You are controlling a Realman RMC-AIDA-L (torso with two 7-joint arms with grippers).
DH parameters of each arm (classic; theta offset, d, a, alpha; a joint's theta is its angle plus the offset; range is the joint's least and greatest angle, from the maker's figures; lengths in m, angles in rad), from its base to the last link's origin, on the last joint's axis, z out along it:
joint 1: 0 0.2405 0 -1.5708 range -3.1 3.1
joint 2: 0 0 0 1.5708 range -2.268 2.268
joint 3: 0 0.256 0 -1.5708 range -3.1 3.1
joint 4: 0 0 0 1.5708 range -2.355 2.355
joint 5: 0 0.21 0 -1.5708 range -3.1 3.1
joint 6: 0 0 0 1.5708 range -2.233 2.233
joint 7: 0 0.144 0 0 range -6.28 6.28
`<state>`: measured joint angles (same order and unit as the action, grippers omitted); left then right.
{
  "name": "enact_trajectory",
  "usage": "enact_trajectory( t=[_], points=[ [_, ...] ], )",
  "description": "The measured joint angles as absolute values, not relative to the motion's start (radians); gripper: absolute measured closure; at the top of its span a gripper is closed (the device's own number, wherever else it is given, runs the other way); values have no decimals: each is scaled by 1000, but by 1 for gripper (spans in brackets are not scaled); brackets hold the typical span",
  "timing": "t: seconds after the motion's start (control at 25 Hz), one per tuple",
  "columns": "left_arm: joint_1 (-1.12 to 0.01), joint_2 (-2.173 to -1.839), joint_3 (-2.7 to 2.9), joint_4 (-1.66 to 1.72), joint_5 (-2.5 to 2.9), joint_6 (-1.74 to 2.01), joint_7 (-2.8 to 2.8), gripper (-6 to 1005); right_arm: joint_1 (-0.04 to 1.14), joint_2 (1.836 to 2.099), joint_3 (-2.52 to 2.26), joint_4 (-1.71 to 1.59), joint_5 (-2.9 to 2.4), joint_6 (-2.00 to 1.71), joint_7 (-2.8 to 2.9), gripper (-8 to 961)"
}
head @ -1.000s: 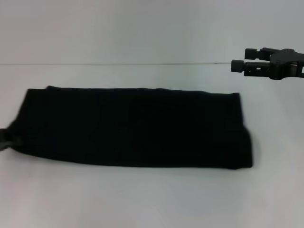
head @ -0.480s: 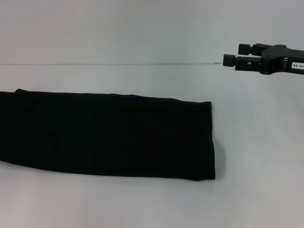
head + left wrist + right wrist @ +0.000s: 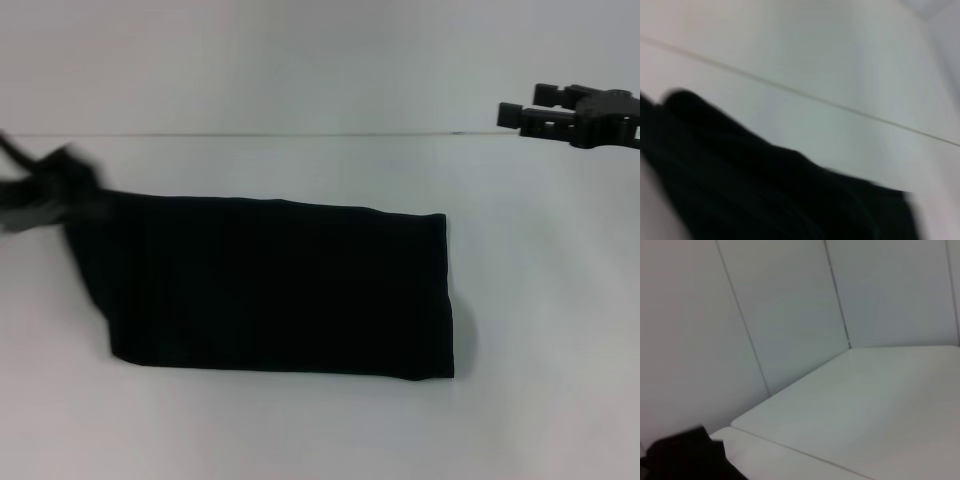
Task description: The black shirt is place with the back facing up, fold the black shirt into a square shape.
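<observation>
The black shirt (image 3: 280, 290) lies on the white table (image 3: 300, 430) as a long folded band, plain side up. Its right end is flat and square. Its left end is drawn up to a point at my left gripper (image 3: 45, 190), which is motion-blurred at the far left and appears shut on that corner. The left wrist view shows black shirt fabric (image 3: 765, 195) close below the camera. My right gripper (image 3: 515, 115) hovers open above the table's back right, well clear of the shirt and holding nothing.
The table's back edge (image 3: 300, 134) meets a plain pale wall. A dark shape (image 3: 685, 455) sits in a corner of the right wrist view; I cannot tell what it is. Bare table (image 3: 550, 300) lies right of the shirt.
The shirt's left end, which ran out of view half a second ago, has been lifted and pulled rightward by the left gripper, shortening the band. The right gripper drifted slightly right.
</observation>
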<state>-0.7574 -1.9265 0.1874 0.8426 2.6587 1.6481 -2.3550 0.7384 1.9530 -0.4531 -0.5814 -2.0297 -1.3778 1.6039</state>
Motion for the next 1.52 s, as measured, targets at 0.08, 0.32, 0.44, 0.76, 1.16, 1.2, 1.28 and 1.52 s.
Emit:
enact_trajectory(
  t=[0.08,0.32,0.44,0.76,1.16,1.2,1.28,1.52],
  points=[
    [-815,-1950,220,800,2602,1698,-2355,842,728,1948,-452,-584,-2023,-1371,1598,26],
    [-922,-2096,373,621,2436,1659,-2309,827,698,1917,-451,-592,-2003,-1375,1595,26],
    [-916,-2161,401,510,2401,1545,-2217,819,686,1899,-451,-592,-2002,-1380,1595,25],
    [-848,-2176,392,95,2171,1349,-1681,799,672,1879,-461,-589,-2004,-1380,1607,25],
    [-811,-2166,312,162,2138,1602,-1611,654,692,1877,-540,-584,-2084,-1370,1840,25],
    [-802,-2165,307,192,2136,1645,-1599,612,696,1875,-558,-584,-2096,-1369,1886,25],
    [-784,-2164,308,234,2133,1681,-1560,522,703,1873,-591,-584,-2120,-1370,1965,25],
    [-716,-2153,341,372,2141,1691,-1466,255,733,1904,-695,-553,-2152,-1369,2044,25]
  ],
)
